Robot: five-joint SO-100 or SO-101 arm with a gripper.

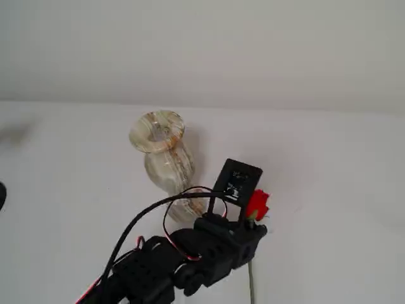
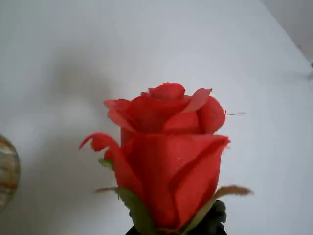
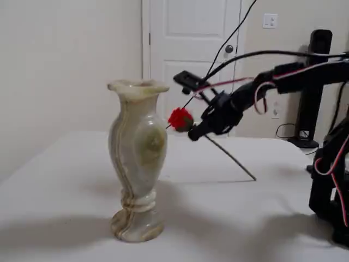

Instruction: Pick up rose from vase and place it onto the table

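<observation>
The red rose [image 3: 180,118] is out of the vase and in the air, with my gripper [image 3: 195,132] shut on its stem just below the bud. The thin stem [image 3: 232,158] slants down to the right, and its tip is at or just above the white table [image 3: 71,180]. The banded stone vase [image 3: 136,180] stands upright and empty to the left of the bud. In a fixed view from above, the rose [image 1: 257,204] sits right of the vase [image 1: 166,164], beside the gripper [image 1: 252,229]. The wrist view is filled by the bud [image 2: 171,156], with the vase's side [image 2: 7,171] at the left edge.
The arm's black body and cables [image 3: 305,71] reach in from the right, and its base [image 3: 332,180] stands at the table's right edge. A white door [image 3: 191,54] and a wall are behind. The wrist camera [image 1: 237,180] sticks up above the gripper.
</observation>
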